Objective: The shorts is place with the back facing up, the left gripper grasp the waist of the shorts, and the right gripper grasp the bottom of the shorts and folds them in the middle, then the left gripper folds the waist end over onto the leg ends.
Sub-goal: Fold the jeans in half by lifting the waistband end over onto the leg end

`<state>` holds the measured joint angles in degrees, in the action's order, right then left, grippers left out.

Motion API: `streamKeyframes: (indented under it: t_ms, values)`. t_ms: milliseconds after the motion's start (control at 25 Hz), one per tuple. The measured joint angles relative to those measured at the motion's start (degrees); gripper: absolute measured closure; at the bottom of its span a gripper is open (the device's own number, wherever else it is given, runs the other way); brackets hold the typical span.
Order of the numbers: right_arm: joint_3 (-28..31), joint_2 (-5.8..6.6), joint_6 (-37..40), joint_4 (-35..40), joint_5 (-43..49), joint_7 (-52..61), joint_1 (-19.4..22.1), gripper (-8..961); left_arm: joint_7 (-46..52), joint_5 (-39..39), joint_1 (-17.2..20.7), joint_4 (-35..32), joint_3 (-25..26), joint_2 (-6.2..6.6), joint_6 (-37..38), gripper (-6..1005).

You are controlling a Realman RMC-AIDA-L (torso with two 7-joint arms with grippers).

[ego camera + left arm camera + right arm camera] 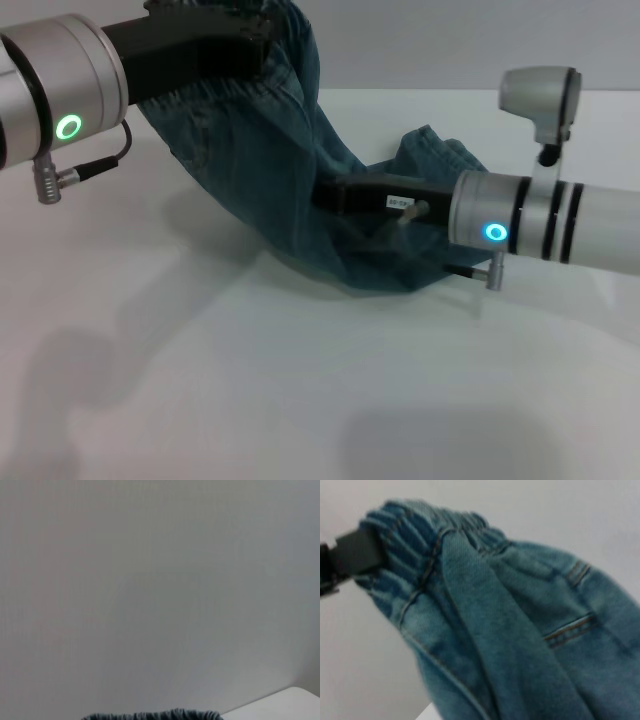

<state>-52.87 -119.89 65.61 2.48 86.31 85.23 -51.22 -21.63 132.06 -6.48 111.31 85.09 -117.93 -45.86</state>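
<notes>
Table (250, 400): white and broad; the lower end of the garment rests on it near the middle, slightly right.
Shorts (290, 200): blue denim, strung slantwise from the far left, where they hang in the air, down to the table at centre right; the cloth droops in a long doubled fold between the two holds.
Left arm: reaches in from the left, raised high at the far left, its green light showing on the silver wrist.
Right arm: comes in from the right, low and roughly level just over the table, cyan light on the wrist.
Left gripper (262, 45): clamped on the waist of the shorts (420, 535), holding the puckered band aloft; in the right wrist view one black finger (355, 552) presses into the gathers.
Right gripper (325, 192): buried in the lower folds of denim; it looks closed on the bottom of the shorts (390, 270), though its tips are hidden by cloth.
Step in hand: judged to be the lengthwise fold, with both ends gripped and the garment lifted to double over.
Next move: likely calls for laying the doubled shorts flat and straight, then the left gripper carrying the waist end over onto the leg ends without dragging them.
</notes>
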Motion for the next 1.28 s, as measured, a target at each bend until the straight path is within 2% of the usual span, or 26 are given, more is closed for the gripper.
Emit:
streamKeyframes:
  t_ms: [280,400,520,680,800,1280]
  values:
    - [0.6,0.46,1.3,9.6,-0.6,3.7,10.2,918,-0.1,-0.1,0.0,-0.3,0.3,-0.01,0.2,954]
    - [0.6,0.62,1.3,11.5,-1.7,4.4,13.5,917,-0.1,-0.1,0.0,-0.4,0.3,0.03,0.2,950]
    - [0.4,0.67,1.1,11.5,-1.8,4.6,14.0,916,-0.2,-0.1,-0.1,-0.4,0.3,0.03,0.3,946]
    - [-0.1,0.44,1.0,10.6,-1.8,4.6,13.2,914,-0.3,-0.1,-0.2,-0.6,0.1,0.06,0.3,941]
    - [-0.1,0.28,0.4,7.1,-1.7,4.3,10.1,913,-0.4,-0.1,-0.3,-0.6,0.1,0.07,0.3,937]
    - [-1.7,0.09,-1.5,-1.4,-1.4,4.3,2.4,909,-1.6,-1.1,-0.4,0.0,0.0,0.07,0.0,921]
